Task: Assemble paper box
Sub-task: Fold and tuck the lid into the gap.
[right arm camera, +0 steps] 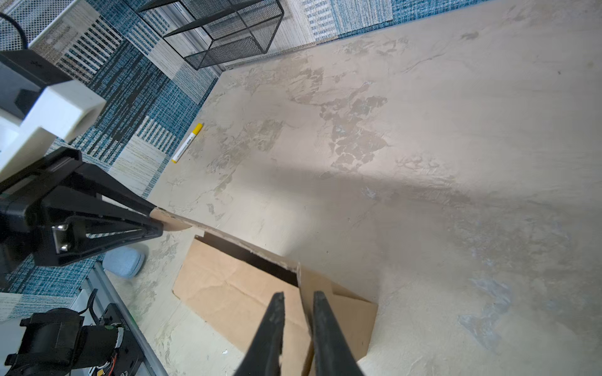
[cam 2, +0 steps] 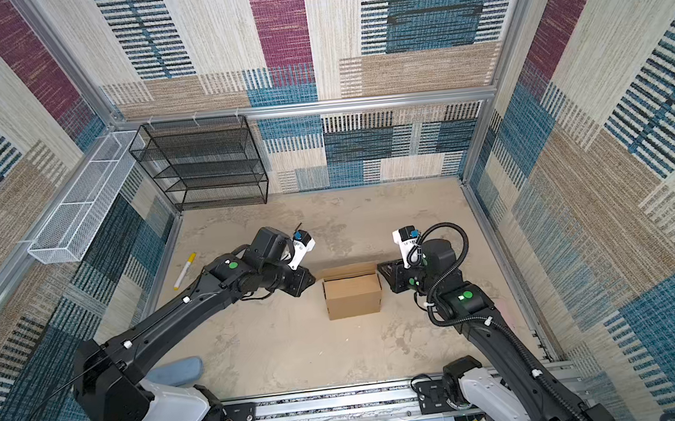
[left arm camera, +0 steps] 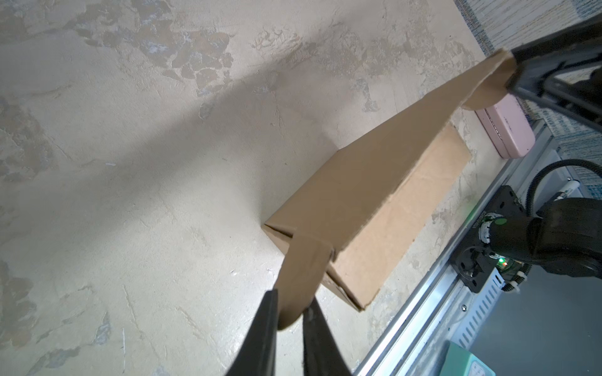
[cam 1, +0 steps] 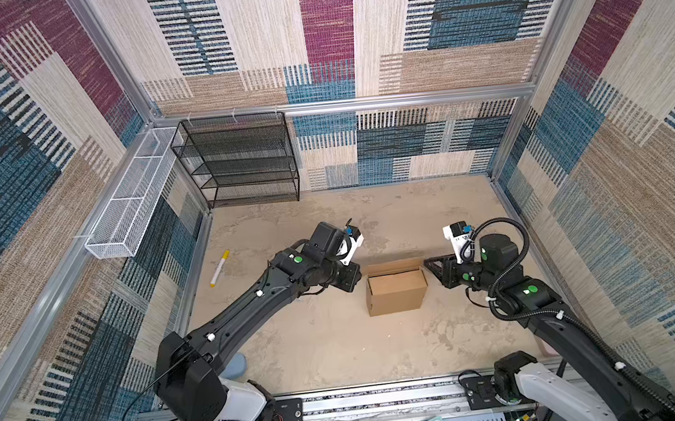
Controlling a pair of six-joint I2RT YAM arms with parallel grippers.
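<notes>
The brown cardboard paper box (cam 1: 396, 287) (cam 2: 353, 291) lies in the middle of the table. Its far flap (cam 1: 393, 266) is raised and spans between my two grippers. My left gripper (cam 1: 360, 274) (cam 2: 313, 280) is at the flap's left end. In the left wrist view this gripper (left arm camera: 291, 309) is slightly open around a rounded tab (left arm camera: 303, 270). My right gripper (cam 1: 426, 261) (cam 2: 379, 265) is at the flap's right end. In the right wrist view its jaws (right arm camera: 299, 295) stand narrow around the flap's edge. The left wrist view shows it (left arm camera: 511, 75) slightly open around the other rounded tab.
A yellow-capped marker (cam 1: 220, 267) lies by the left wall. A black mesh shelf (cam 1: 240, 161) stands at the back left, with a white wire basket (cam 1: 134, 196) on the left wall. A pink case (left arm camera: 505, 130) sits near the right wall. A blue object (cam 2: 177, 371) lies under my left arm.
</notes>
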